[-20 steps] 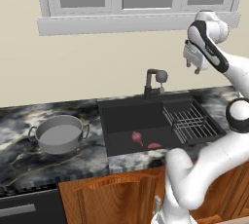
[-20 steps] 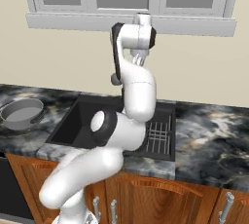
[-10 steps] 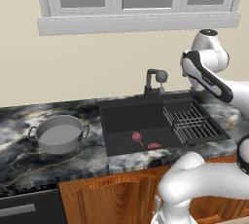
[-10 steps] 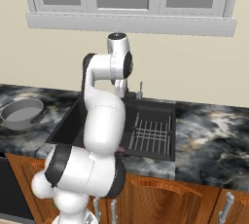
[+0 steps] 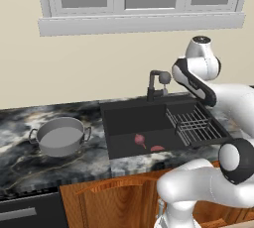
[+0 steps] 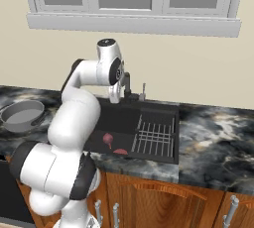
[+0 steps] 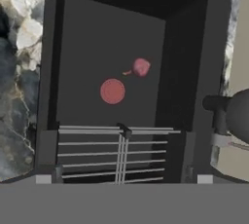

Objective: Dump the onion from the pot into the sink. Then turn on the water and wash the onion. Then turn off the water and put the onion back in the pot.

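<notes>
**Q:** What are your jaws doing?

**A:** Jaws stand wide apart with nothing between them. They hang above the sink (image 7: 87, 38), close by the tap (image 5: 158, 84), looking straight down into the basin.

**Q:** And the onion?

**A:** The onion (image 7: 141, 66) lies on the black floor of the sink, in the open part beside the wire rack (image 7: 116, 155). Just beside it, not touching, is a flatter pink-red slice (image 7: 112, 91); that one is not mine to wash.

**Q:** So the dumping is finished?

**A:** I judge so. The pot (image 5: 59, 147) sits upright on the surface (image 5: 30, 167) left of the sink, well apart from the onion, and its pale inside looks bare.

**Q:** Is the water on?

**A:** I see no stream from the tap and no wet sheen in the basin, so I take it as not yet on.

**Q:** What is left, then?

**A:** Most of it. I must work the tap to start the water and get the onion rinsed under it. Then I shut the water off, reach down for the onion and carry it across to the pot.

**Q:** Any worry?

**A:** The onion is small and round and may roll off the fingers. The slice so near it could be caught up by mistake.
</notes>
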Robot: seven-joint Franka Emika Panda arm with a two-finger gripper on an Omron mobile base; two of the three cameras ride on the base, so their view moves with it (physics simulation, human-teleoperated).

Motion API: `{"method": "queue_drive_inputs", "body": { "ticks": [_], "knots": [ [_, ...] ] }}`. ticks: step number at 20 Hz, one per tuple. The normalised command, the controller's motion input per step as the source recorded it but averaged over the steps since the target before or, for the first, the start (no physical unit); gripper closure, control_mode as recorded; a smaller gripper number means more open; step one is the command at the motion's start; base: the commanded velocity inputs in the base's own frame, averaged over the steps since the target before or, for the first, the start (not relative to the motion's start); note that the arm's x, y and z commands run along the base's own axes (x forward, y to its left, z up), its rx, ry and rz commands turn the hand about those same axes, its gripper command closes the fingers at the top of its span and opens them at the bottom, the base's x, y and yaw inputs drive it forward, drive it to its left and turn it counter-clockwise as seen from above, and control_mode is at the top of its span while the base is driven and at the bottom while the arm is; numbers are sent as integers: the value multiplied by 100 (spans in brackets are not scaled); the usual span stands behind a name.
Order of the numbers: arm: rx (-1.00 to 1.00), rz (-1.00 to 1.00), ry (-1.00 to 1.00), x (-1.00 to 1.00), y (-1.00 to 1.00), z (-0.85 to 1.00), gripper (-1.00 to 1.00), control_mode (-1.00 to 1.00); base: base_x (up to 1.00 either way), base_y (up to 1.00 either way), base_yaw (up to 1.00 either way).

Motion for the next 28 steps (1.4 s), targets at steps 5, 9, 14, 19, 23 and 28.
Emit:
{"method": "queue_drive_inputs", "body": {
  "ticks": [5, 9, 14, 19, 23, 28],
  "knots": [
    [-10, 45, 10, 0, 34, 0, -100, -100, 0, 0, 0],
    [-7, 56, 13, 0, 36, -7, -100, -100, 0, 0, 0],
    [-7, 65, 9, 0, 37, -18, -100, -100, 0, 0, 0],
    [-10, 51, -3, 0, 25, -32, -100, -100, 0, 0, 0],
    [-13, 1, -9, 0, 7, -32, -100, -100, 0, 0, 0],
    [-13, 0, -14, 13, 13, -52, -100, -100, 0, 0, 0]
  ]
}}
